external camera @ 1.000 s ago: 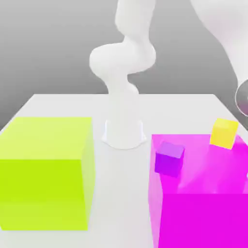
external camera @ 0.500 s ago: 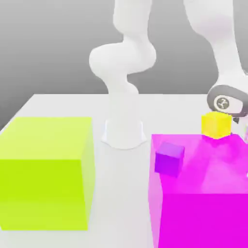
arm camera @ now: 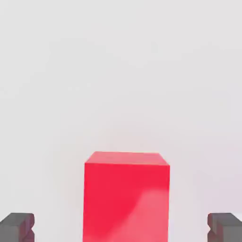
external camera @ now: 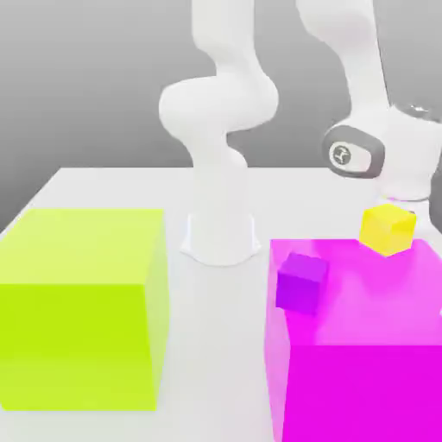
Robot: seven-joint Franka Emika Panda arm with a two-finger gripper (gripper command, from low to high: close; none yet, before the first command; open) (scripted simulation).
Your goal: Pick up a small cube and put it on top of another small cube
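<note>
Between the gripper (arm camera: 121,229) fingers (arm camera: 16,227), which stand spread wide apart and clamp nothing, a smooth red block (arm camera: 126,196) shows in the hand view, clear of both dark pads. Counted: one small yellow cube (external camera: 388,229) just below the white wrist, one small purple cube (external camera: 301,281) farther off toward the exterior view's left, one big magenta block (external camera: 363,345) and one big lime-green block (external camera: 82,306). All are plain, matte, sharp-edged solids; the white table (external camera: 216,345) is smooth.
</note>
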